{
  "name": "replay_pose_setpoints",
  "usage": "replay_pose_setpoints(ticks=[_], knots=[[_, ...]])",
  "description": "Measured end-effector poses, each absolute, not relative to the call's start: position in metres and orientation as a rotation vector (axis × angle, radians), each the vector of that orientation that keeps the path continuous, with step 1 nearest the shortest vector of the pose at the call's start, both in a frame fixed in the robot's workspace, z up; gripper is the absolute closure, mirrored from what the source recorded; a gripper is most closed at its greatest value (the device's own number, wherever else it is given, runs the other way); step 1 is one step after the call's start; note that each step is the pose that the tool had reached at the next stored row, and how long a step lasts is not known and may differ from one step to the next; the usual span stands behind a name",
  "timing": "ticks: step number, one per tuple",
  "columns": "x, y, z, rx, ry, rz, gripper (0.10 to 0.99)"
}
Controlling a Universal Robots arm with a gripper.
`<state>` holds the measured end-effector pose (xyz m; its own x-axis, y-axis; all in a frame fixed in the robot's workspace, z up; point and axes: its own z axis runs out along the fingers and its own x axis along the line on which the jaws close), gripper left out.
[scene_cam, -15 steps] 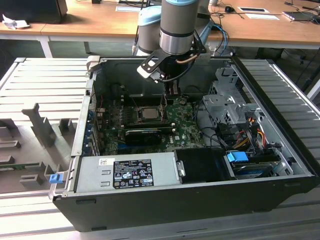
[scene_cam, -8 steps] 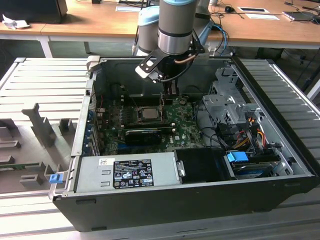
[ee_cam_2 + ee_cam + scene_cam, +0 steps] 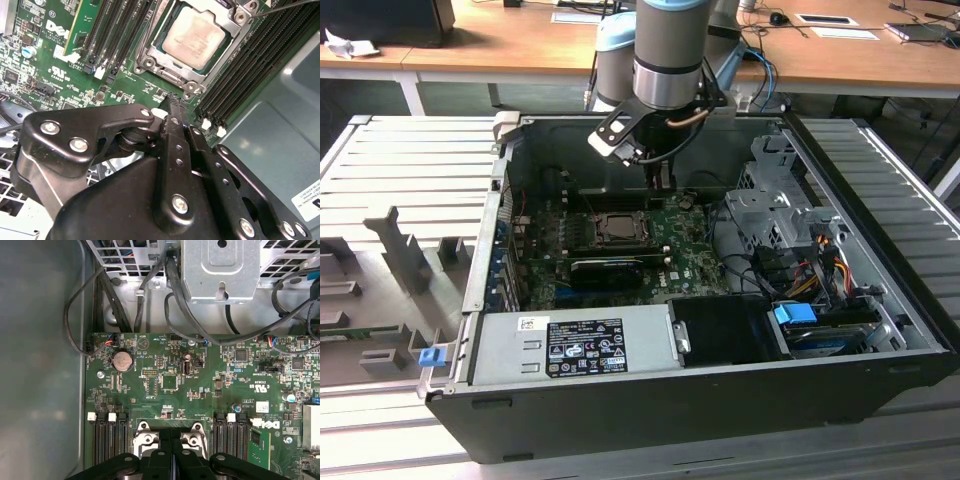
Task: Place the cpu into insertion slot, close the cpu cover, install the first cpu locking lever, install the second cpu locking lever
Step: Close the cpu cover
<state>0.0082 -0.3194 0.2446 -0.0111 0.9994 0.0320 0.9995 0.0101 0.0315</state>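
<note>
Gripper [image 3: 173,100] jaws pinched together, empty, just beside insertion slot [image 3: 150,63]; cpu [image 3: 192,37] sits inside w/ cpu cover [image 3: 231,22] down.

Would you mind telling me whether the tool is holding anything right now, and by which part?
Nothing is held: the tool is shut on nothing, while the cpu sits in the insertion slot.
</note>
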Motion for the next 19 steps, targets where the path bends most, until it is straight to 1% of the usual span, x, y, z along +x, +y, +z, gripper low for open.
replay_pose_setpoints(ticks=[19], knots=[[0.0026, -0.3194, 0.2446, -2.209, -2.232, -0.071, 0.980]])
